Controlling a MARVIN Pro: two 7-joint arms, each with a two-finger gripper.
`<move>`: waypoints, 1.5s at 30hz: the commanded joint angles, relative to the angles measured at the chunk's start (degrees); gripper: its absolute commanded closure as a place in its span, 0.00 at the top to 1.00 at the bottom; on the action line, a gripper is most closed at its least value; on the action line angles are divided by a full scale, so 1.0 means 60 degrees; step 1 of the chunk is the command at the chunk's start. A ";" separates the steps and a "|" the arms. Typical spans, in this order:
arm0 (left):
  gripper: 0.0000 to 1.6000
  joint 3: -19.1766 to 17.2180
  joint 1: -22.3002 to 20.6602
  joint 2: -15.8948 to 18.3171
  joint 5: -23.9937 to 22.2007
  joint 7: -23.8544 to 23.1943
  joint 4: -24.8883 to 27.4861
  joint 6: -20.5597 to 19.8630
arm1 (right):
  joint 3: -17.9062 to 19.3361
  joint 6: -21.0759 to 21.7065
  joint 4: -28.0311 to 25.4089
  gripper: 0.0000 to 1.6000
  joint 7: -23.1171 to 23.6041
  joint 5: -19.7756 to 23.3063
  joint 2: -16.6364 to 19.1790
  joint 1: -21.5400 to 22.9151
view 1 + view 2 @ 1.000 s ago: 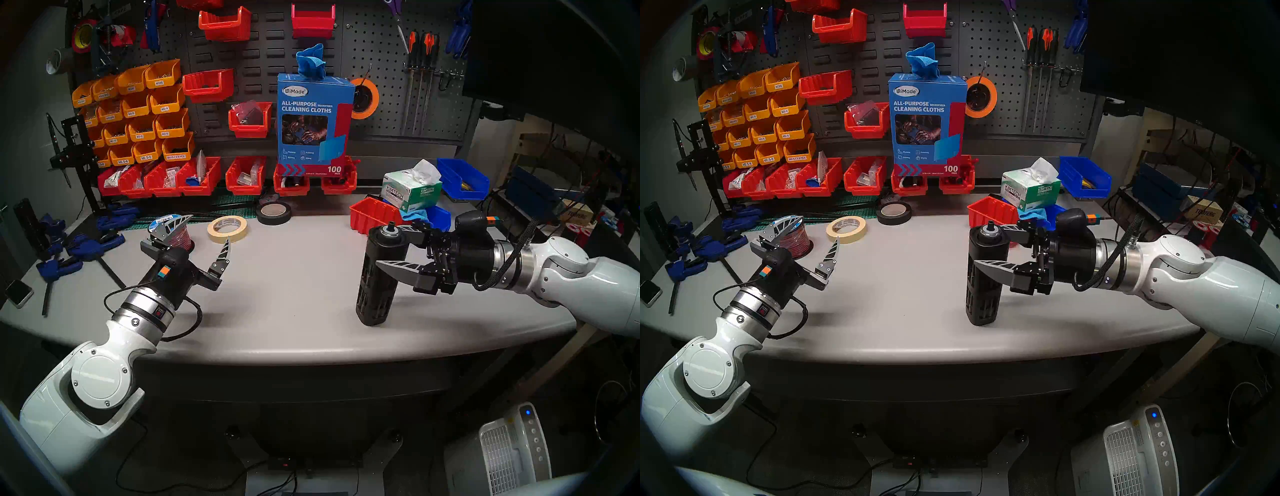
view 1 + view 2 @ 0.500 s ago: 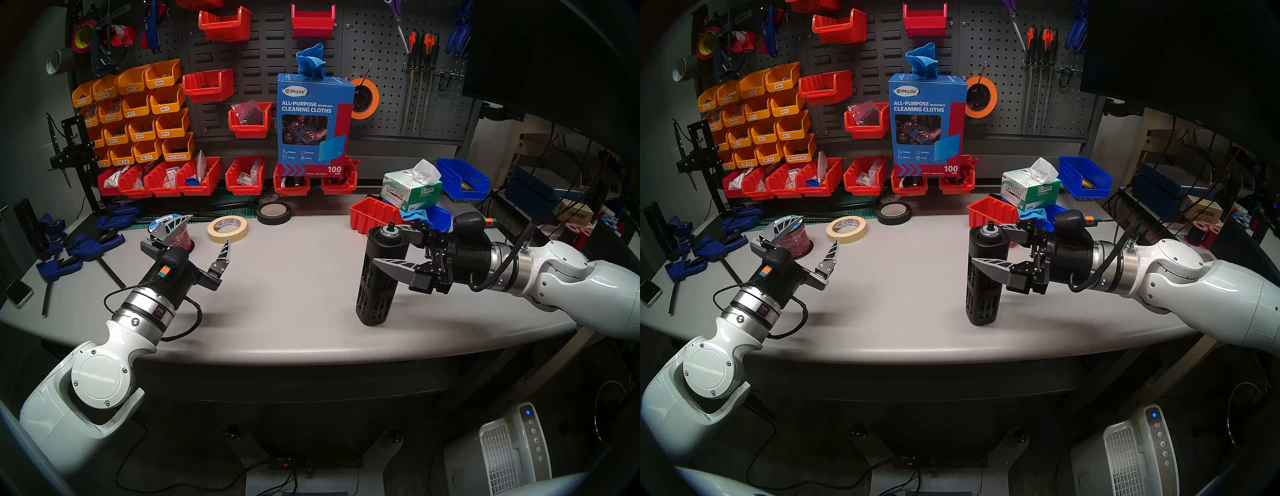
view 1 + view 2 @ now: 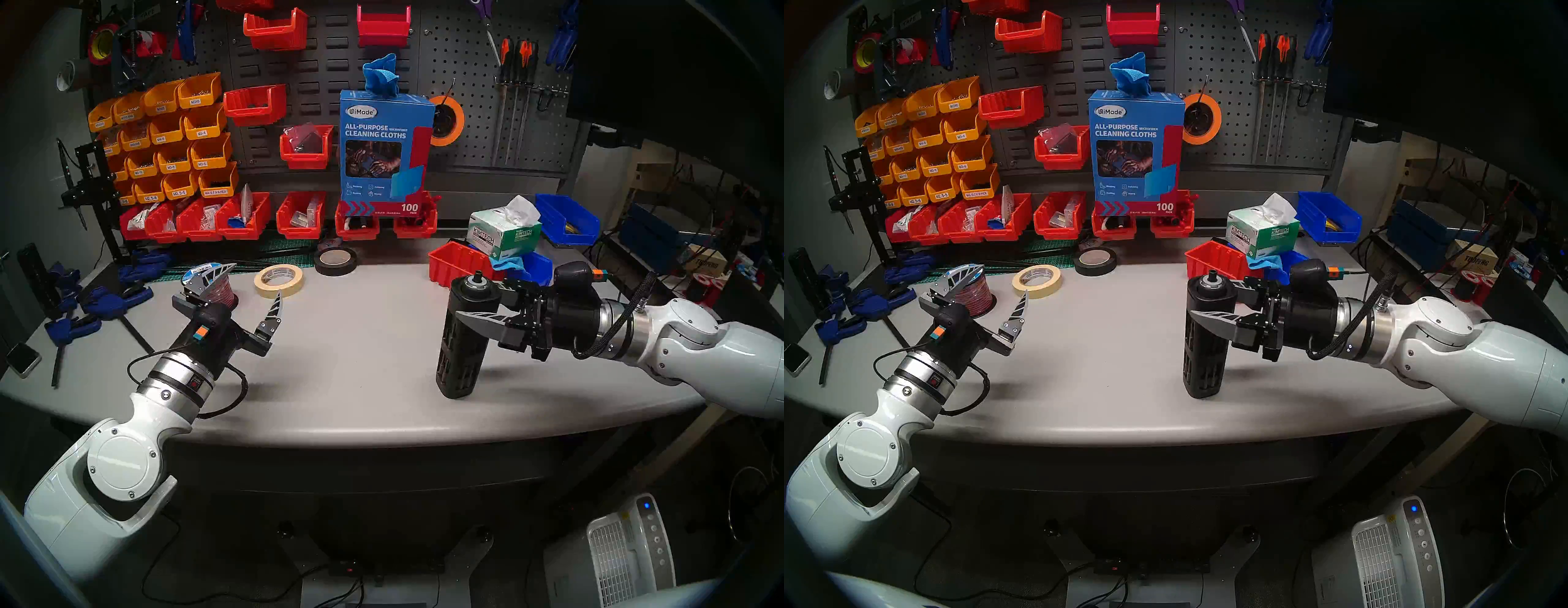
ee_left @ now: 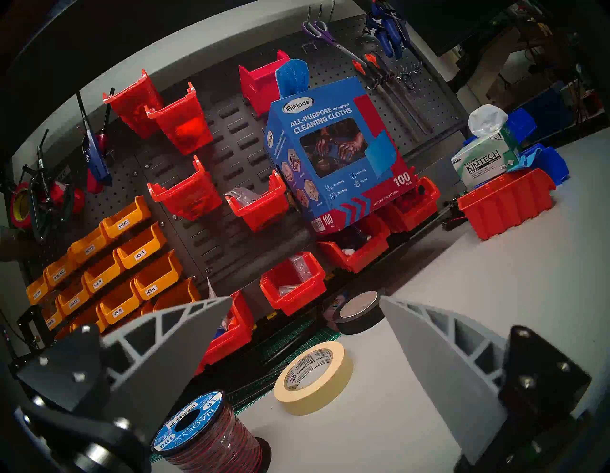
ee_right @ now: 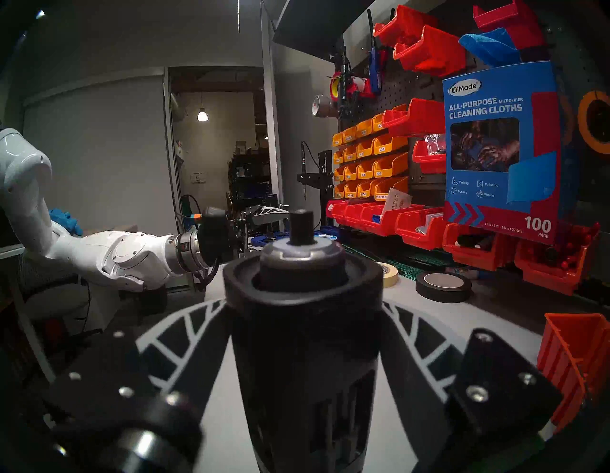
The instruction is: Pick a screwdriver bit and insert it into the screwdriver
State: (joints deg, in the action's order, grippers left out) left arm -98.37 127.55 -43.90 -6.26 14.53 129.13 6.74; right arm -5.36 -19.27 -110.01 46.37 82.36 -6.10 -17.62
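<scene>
White right arm reaches level across the worktop (image 3: 360,348) — jaws closing on the upright screwdriver (image 3: 464,335) — left gripper (image 3: 250,282) spread wide.

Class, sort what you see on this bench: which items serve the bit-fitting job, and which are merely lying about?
Job:
screwdriver
right gripper, closing around it
left gripper, open, empty

Lying about:
masking tape
black tape
wire spool
tissue box

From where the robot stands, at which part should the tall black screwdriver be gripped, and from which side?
Probably the smooth upper body of the screwdriver, above the slotted lower half and below the silver ring, approached level from the robot's right. It stands upright on the table, and the right gripper already straddles it there, leaving the top socket free.
</scene>
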 commanded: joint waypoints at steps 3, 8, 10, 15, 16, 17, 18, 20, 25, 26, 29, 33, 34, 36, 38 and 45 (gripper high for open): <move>1.00 -0.0174 -0.0085 0.0006 -0.0019 0.0034 0.0246 0.0110 | 0.0131 -0.0230 -0.0071 0.72 -0.0037 -0.0023 0.0031 0.0254; 1.00 -0.0172 -0.0087 0.0006 -0.0018 0.0035 0.0244 0.0109 | 0.0052 -0.0626 -0.0268 0.58 -0.0191 -0.0284 0.0032 0.0202; 1.00 -0.0172 -0.0087 0.0006 -0.0018 0.0035 0.0244 0.0109 | 0.0005 -0.0744 -0.0408 0.58 -0.0329 -0.0295 0.0033 0.0163; 1.00 -0.0175 -0.0085 0.0006 -0.0020 0.0034 0.0246 0.0111 | -0.0057 -0.0880 -0.0723 0.53 -0.0811 -0.0333 0.0038 0.0160; 1.00 -0.0174 -0.0085 0.0006 -0.0020 0.0034 0.0246 0.0110 | -0.0056 -0.0887 -0.0798 0.51 -0.0908 -0.0322 0.0038 0.0171; 1.00 -0.0174 -0.0085 0.0006 -0.0019 0.0034 0.0246 0.0110 | -0.0050 -0.0876 -0.0876 0.53 -0.1004 -0.0307 0.0039 0.0191; 1.00 -0.0173 -0.0086 0.0006 -0.0019 0.0035 0.0245 0.0110 | -0.0038 -0.0842 -0.0960 0.57 -0.1091 -0.0313 0.0040 0.0221; 1.00 -0.0174 -0.0085 0.0006 -0.0019 0.0035 0.0246 0.0110 | -0.0043 -0.0817 -0.1100 0.56 -0.1310 -0.0328 0.0042 0.0249; 1.00 -0.0176 -0.0083 0.0006 -0.0020 0.0034 0.0247 0.0111 | -0.0055 -0.0721 -0.1283 0.47 -0.1647 -0.0381 0.0045 0.0291; 1.00 -0.0177 -0.0082 0.0006 -0.0021 0.0034 0.0247 0.0112 | -0.0058 -0.0705 -0.1304 0.43 -0.1703 -0.0396 0.0046 0.0298; 1.00 -0.0178 -0.0081 0.0006 -0.0022 0.0033 0.0248 0.0112 | -0.0071 -0.0650 -0.1366 0.50 -0.1834 -0.0437 0.0046 0.0311; 1.00 -0.0181 -0.0078 0.0006 -0.0023 0.0032 0.0250 0.0114 | -0.0115 -0.0567 -0.1557 0.62 -0.2229 -0.0612 0.0048 0.0273; 1.00 -0.0182 -0.0077 0.0006 -0.0024 0.0032 0.0250 0.0114 | -0.0128 -0.0564 -0.1579 0.62 -0.2305 -0.0641 0.0028 0.0256; 1.00 -0.0182 -0.0077 0.0006 -0.0024 0.0032 0.0250 0.0114 | -0.0160 -0.0625 -0.1596 0.62 -0.2565 -0.0768 -0.0082 0.0220; 1.00 -0.0183 -0.0077 0.0006 -0.0024 0.0032 0.0250 0.0114 | -0.0180 -0.0652 -0.1574 0.74 -0.2732 -0.0830 -0.0210 0.0197; 1.00 -0.0183 -0.0076 0.0007 -0.0024 0.0032 0.0250 0.0114 | -0.0246 -0.0790 -0.1539 0.75 -0.3397 -0.1280 -0.0680 0.0120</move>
State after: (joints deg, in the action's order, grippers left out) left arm -98.40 127.58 -43.89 -6.26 14.53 129.15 6.74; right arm -7.66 -22.58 -118.80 29.41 76.53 -7.42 -17.58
